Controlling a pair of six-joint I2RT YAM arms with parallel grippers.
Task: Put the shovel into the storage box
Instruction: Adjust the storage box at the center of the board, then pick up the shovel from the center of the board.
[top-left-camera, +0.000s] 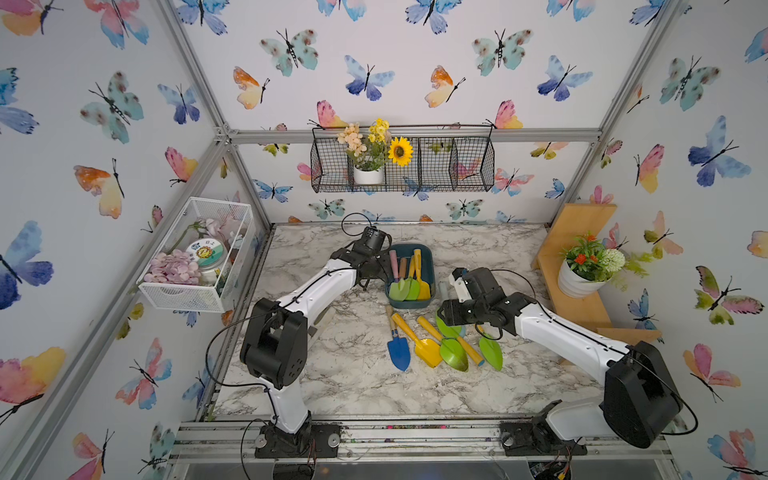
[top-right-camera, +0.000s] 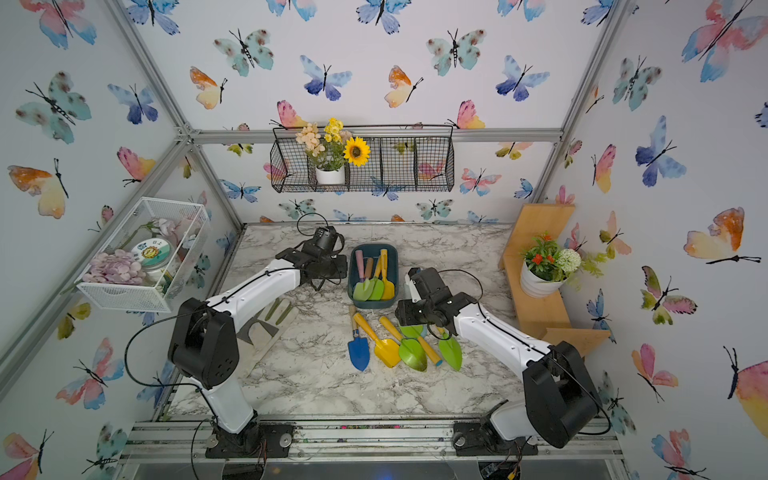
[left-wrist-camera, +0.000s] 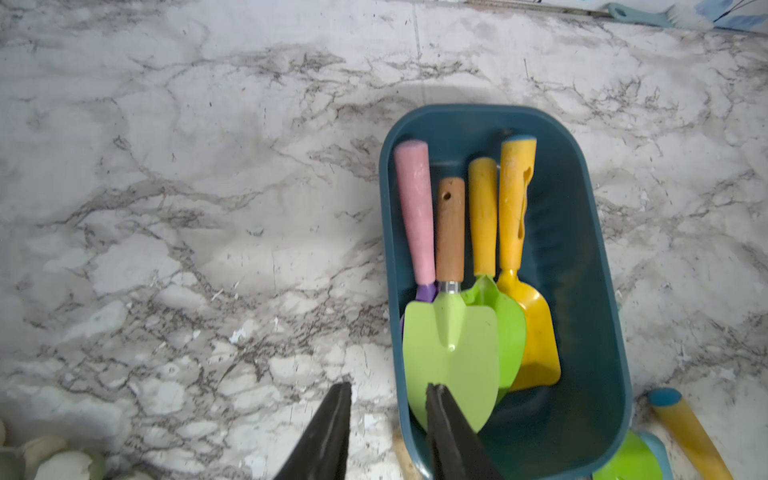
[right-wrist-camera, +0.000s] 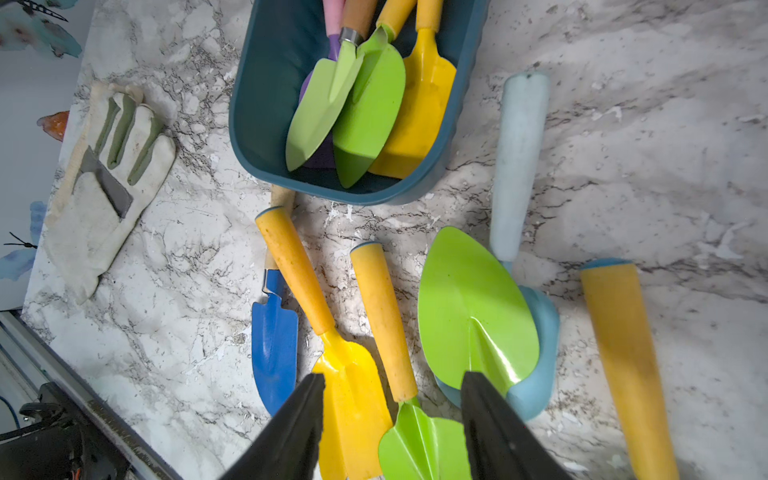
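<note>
Marble tabletop (top-left-camera: 357, 386) carries the storage box (left-wrist-camera: 590, 270) with four shovels inside; the light-green shovel (left-wrist-camera: 451, 353) lies topmost. Left gripper (left-wrist-camera: 388, 386): jaws parted, empty, at the storage box's left edge. Right gripper (right-wrist-camera: 394, 376): jaws spread, empty, above green shovels on the table.

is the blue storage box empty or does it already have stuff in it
Partly full: the storage box holds four shovels lying side by side, with bare floor left along one side. Other shovels lie outside it.
</note>
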